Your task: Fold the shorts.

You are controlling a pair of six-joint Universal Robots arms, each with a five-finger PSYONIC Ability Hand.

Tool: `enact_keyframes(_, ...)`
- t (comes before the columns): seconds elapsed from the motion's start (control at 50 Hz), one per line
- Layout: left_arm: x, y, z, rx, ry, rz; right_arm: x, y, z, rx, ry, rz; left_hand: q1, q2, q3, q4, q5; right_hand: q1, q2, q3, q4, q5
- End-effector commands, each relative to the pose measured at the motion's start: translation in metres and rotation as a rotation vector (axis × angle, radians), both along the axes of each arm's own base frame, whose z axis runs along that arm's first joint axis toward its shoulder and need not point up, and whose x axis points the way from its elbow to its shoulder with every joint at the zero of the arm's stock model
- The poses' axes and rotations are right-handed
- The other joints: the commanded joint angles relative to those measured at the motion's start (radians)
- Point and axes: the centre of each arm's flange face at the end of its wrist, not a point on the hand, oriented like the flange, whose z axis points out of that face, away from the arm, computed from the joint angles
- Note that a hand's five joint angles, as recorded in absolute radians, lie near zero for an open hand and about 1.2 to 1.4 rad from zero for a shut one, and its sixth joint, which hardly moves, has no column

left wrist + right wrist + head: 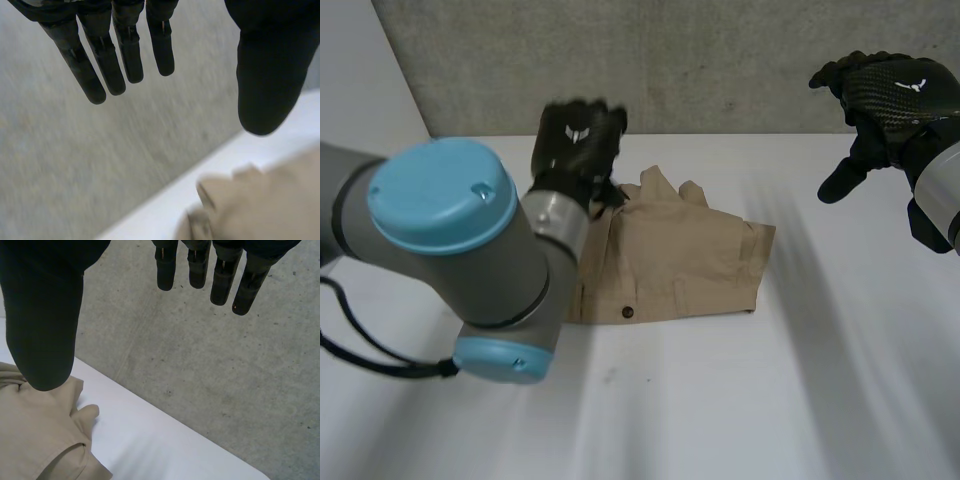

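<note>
Nearest to the camera, the left arm [450, 240] with its light-blue caps reaches over the white table [740, 400] and covers the left edge of the shorts [670, 255]. The shorts are beige and lie on the table in a compact, partly folded heap. 1 dark button [627, 313] shows on their near edge, and some loose folds stand up along their far edge.

The left hand [578, 140] is above the far left corner of the shorts. In the left wrist view its fingers [105, 65] are straight and spread, the thumb stands apart from them, and nothing is between them. The hand is relaxed and empty, and the beige cloth [270, 200] lies below the thumb without touching it.

The right hand [890, 95] is raised in the air, well apart from the shorts, on their right and beyond their far edge. In the right wrist view its fingers [220, 275] are straight and the thumb is wide apart, so this hand is also empty. A corner of the shorts [35, 440] lies below its thumb.

Behind the shorts and both hands stands a grey concrete wall [720, 60].
</note>
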Motion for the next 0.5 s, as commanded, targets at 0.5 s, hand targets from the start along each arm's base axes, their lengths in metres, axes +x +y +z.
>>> enact_keyframes(0.5,0.058,-0.062,-0.124,0.43,-0.08,0.21,0.003,0.005,-0.006,0.016,0.007,0.013,0.009,-0.025,-0.028,-0.021,-0.014,-0.027,-0.043,-0.039,-0.058,-0.07)
